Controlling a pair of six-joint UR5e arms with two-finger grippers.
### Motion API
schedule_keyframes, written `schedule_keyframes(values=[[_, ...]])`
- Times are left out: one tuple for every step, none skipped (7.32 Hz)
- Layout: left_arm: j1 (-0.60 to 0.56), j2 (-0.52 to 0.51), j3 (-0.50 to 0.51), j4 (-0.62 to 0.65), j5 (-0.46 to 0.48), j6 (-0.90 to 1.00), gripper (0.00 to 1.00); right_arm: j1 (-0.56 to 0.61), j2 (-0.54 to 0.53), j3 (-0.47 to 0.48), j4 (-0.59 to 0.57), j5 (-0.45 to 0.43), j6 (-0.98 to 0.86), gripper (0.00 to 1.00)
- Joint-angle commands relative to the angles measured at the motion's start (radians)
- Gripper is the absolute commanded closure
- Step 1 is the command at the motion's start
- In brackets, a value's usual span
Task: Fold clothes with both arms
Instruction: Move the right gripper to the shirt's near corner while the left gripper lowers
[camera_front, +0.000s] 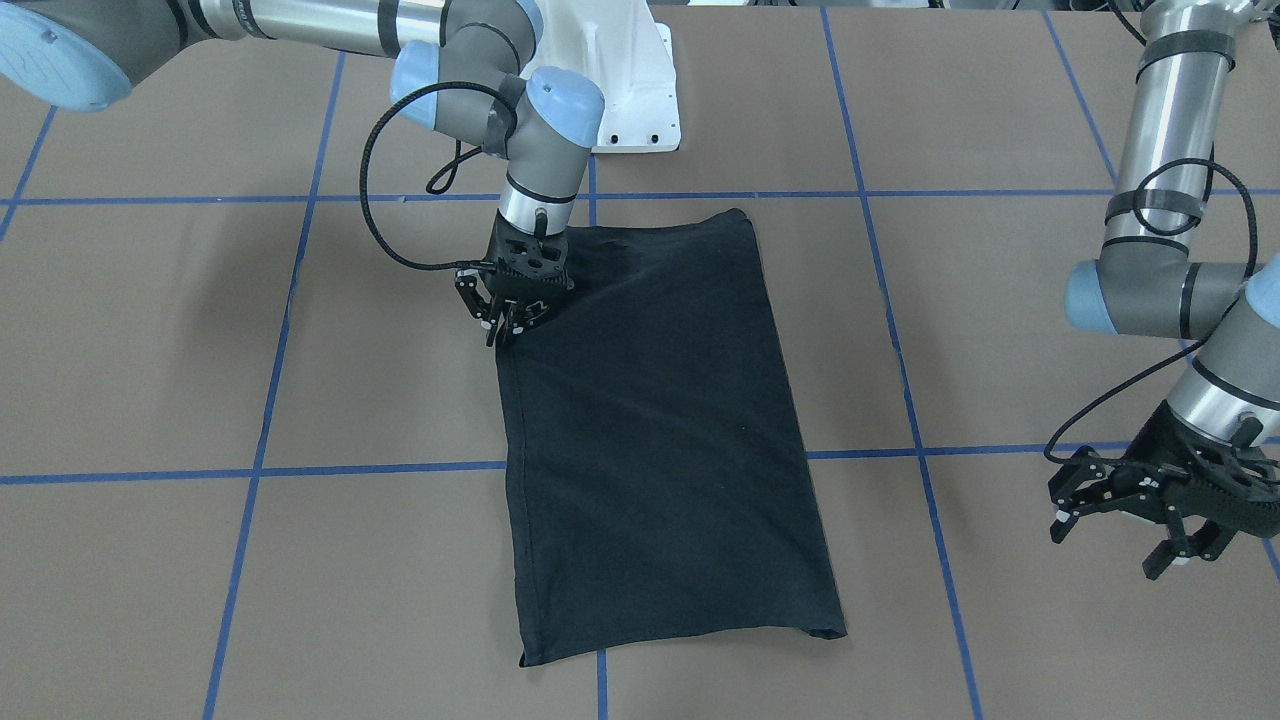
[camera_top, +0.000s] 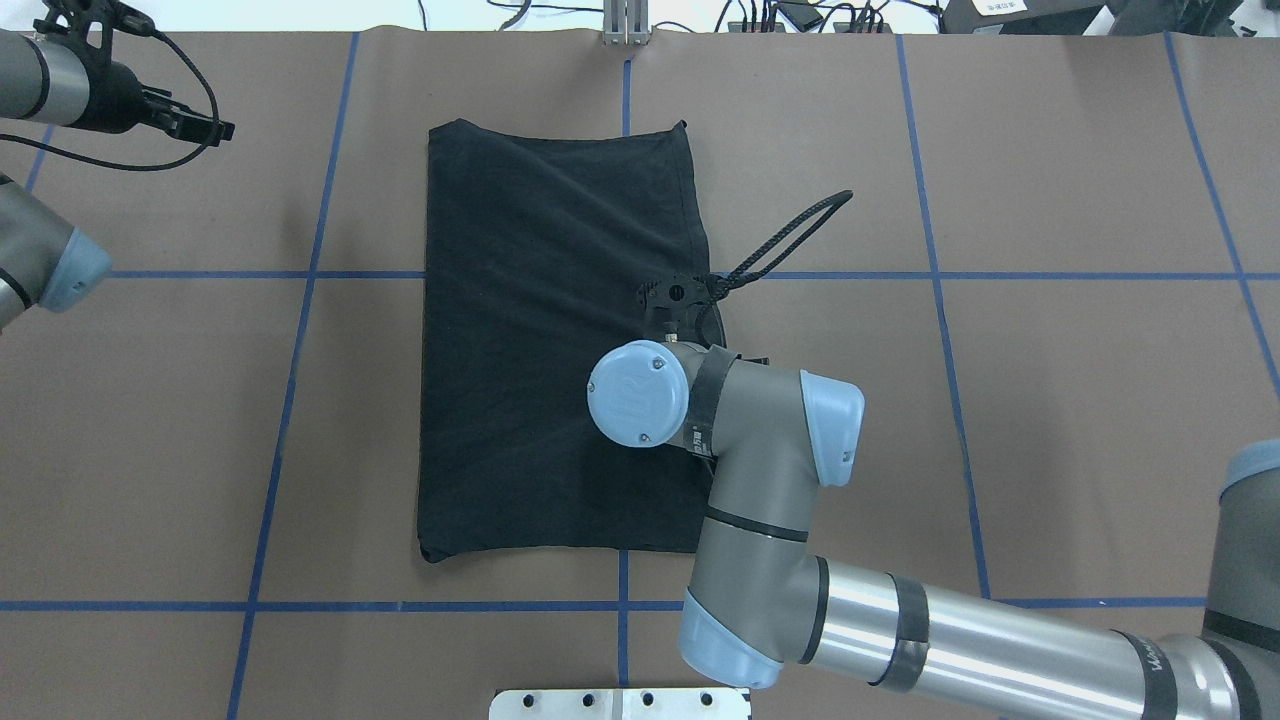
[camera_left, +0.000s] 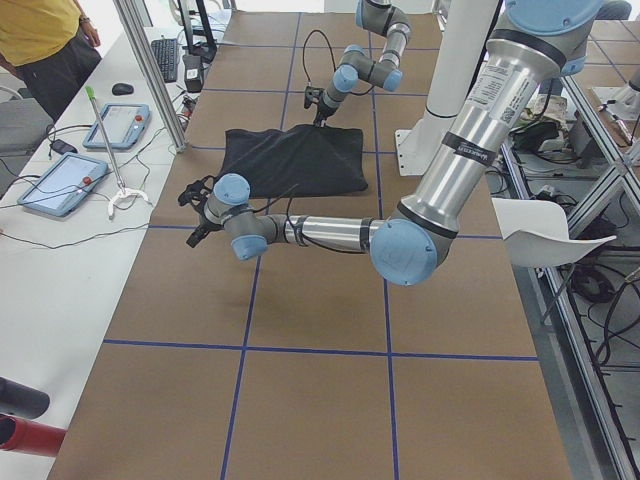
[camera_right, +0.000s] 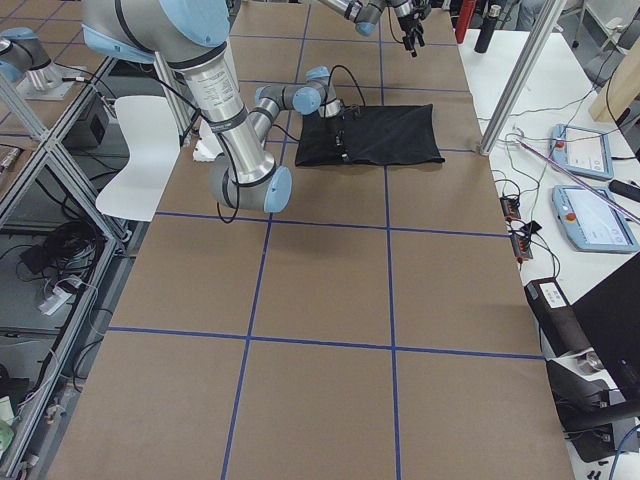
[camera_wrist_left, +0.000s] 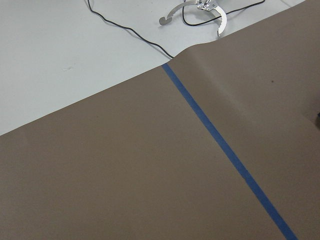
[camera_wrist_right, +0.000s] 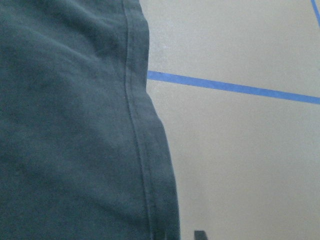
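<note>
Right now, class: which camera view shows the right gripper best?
Exterior front-facing: the right gripper shows whole, fingers together on the edge of the black T-shirt. Overhead, its own wrist hides most of it; both side views show it tiny; the right wrist view shows only a fingertip and the hem.

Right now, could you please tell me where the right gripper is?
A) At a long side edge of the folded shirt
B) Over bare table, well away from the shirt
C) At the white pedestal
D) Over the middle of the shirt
A: in the front-facing view the right gripper is down at a long side edge of the black T-shirt, while the left gripper hangs open over bare table, apart from it.
</note>
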Motion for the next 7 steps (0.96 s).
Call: schedule_keyframes(values=[[0.046, 0.037, -0.128, 0.003, -0.022, -0.175, 0.00, 0.029, -0.009, 0.140, 0.003, 0.044, 0.043, 0.00], [0.096, 0.066, -0.211, 0.005, -0.016, -0.246, 0.00, 0.037, -0.025, 0.200, 0.006, 0.083, 0.107, 0.00], [0.176, 0.096, -0.294, 0.006, -0.007, -0.382, 0.00, 0.034, -0.068, 0.275, 0.006, 0.086, 0.171, 0.00], [0.253, 0.148, -0.392, 0.008, 0.013, -0.488, 0.00, 0.025, -0.148, 0.375, 0.011, 0.086, 0.242, 0.00], [0.352, 0.208, -0.494, 0.008, 0.077, -0.592, 0.00, -0.006, -0.229, 0.450, 0.078, 0.083, 0.308, 0.00], [0.468, 0.259, -0.579, 0.009, 0.175, -0.696, 0.00, -0.029, -0.295, 0.478, 0.188, 0.068, 0.368, 0.00], [0.570, 0.293, -0.624, 0.011, 0.255, -0.779, 0.00, -0.053, -0.317, 0.481, 0.234, 0.039, 0.386, 0.00]])
